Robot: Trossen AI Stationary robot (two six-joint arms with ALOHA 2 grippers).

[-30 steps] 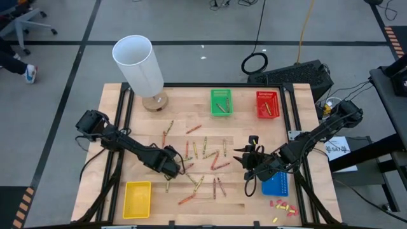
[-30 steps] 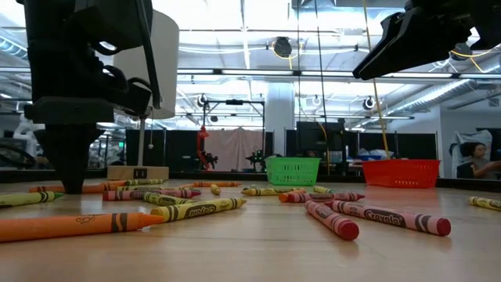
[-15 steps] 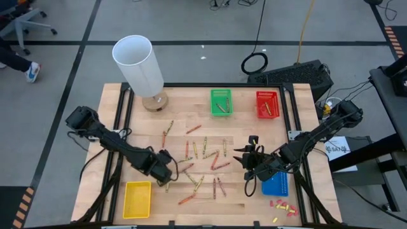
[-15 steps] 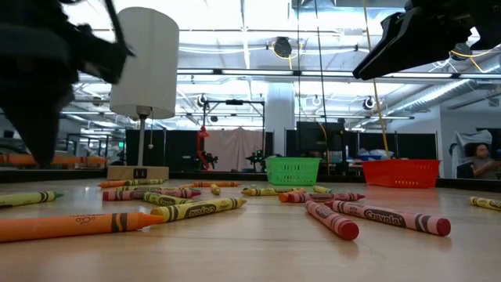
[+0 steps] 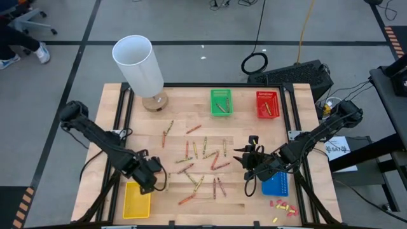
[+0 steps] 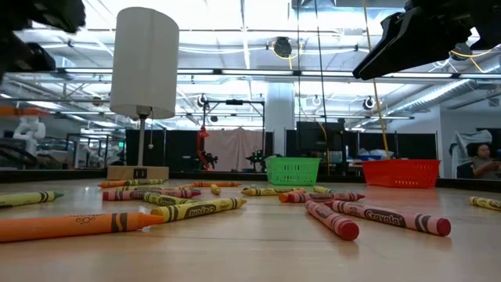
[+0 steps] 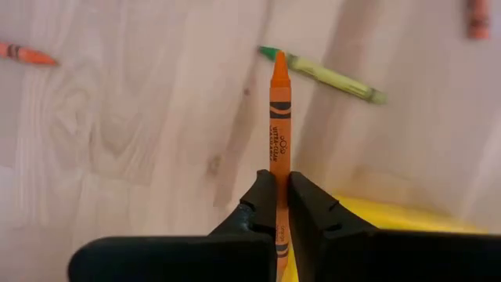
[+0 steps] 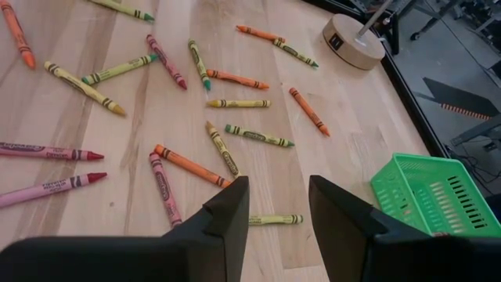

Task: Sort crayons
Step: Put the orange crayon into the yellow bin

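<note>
**Left wrist view: orange crayon in hand, yellow bin just below**

My left gripper (image 7: 275, 205) is pinched shut on an orange crayon (image 7: 279, 110), a slim paper-wrapped wax stick whose long axis runs straight out ahead of my fingers. From above, the gripper (image 5: 147, 180) hangs at the upper right edge of the yellow basket (image 5: 135, 202), a small smooth plastic tray. My right gripper (image 5: 249, 155) waits half open by the blue basket (image 5: 277, 184). Loose crayons (image 5: 202, 162) lie scattered on the wooden table (image 5: 184, 105), which I judge nearer to my right arm.
</note>
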